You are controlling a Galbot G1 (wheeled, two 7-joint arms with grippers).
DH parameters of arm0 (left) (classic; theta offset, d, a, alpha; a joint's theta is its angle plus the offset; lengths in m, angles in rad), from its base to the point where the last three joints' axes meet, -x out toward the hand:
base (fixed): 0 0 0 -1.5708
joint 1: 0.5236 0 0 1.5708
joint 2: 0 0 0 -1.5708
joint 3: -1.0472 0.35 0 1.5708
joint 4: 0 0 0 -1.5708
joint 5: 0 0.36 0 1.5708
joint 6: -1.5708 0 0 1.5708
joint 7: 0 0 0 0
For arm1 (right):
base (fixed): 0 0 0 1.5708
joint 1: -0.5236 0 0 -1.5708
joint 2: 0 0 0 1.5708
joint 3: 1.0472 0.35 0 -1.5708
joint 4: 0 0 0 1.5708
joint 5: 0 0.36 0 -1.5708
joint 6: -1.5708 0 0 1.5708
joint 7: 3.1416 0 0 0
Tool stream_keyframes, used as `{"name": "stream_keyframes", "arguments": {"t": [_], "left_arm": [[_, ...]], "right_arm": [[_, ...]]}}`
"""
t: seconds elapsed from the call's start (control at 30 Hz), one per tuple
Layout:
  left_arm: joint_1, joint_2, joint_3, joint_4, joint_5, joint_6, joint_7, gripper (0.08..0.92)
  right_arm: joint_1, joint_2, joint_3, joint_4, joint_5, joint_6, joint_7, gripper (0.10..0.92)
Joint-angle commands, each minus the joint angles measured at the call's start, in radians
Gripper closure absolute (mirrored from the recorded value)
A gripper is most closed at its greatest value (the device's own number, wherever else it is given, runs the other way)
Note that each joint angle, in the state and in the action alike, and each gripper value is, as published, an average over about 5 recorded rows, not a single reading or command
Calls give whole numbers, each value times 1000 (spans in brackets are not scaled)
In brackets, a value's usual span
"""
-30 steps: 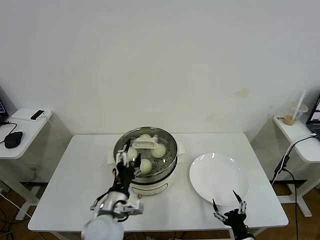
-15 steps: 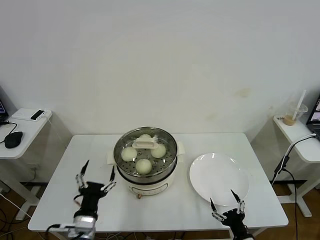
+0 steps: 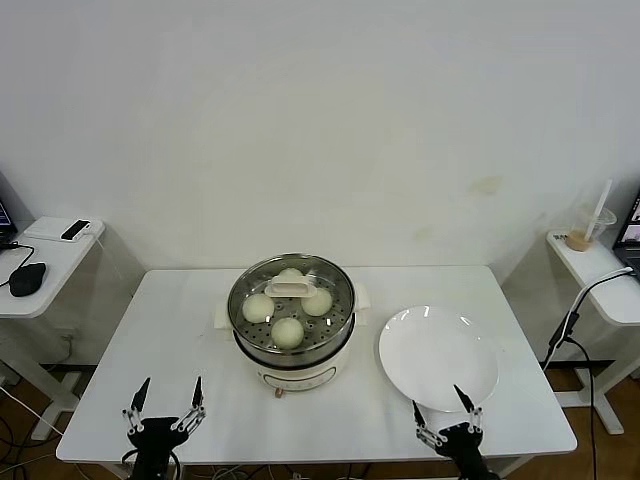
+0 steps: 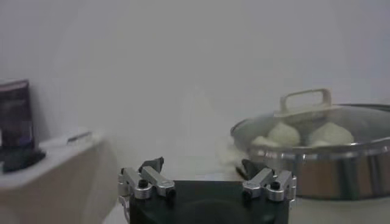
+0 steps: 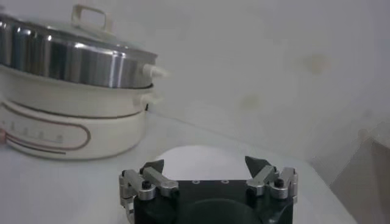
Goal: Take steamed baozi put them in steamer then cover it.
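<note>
A white table (image 3: pixel 180 350) stood in front of a plain pale wall (image 3: pixel 320 120). A small side desk (image 3: pixel 40 265) with a dark mouse (image 3: pixel 27 277) on it was at the far left, and another side shelf (image 3: pixel 595 270) with a cup (image 3: pixel 578 236) was at the far right.

The left gripper (image 3: pixel 163 405) hung low by the near edge of the table, on the left, with its two fingers spread apart and nothing between them.

One steamer (image 3: pixel 290 335) sat in the middle of the table. Four steamed baozi (image 3: pixel 288 331) lay inside it, though the back one was partly hidden. One cover (image 3: pixel 291 295) sat on top of the steamer, and it looked flat and closed all round.

One white plate (image 3: pixel 437 357) lay just beside the steamer, on its right.

The right gripper (image 3: pixel 444 412) hung low by the near edge too, next to the plate, fingers spread wide and holding nothing.
</note>
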Motion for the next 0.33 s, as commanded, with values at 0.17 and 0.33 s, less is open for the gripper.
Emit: {"name": "stream_keyframes", "arguments": {"t": [0.17, 0.33], "left_arm": [[85, -32, -12, 5, -77, -45, -10, 177], [88, -29, -11, 13, -87, -34, -12, 177]], "right_arm": [[-73, -37, -48, 50, 139, -47, 3, 203], [-80, -45, -47, 61, 151, -48, 1, 203]]}}
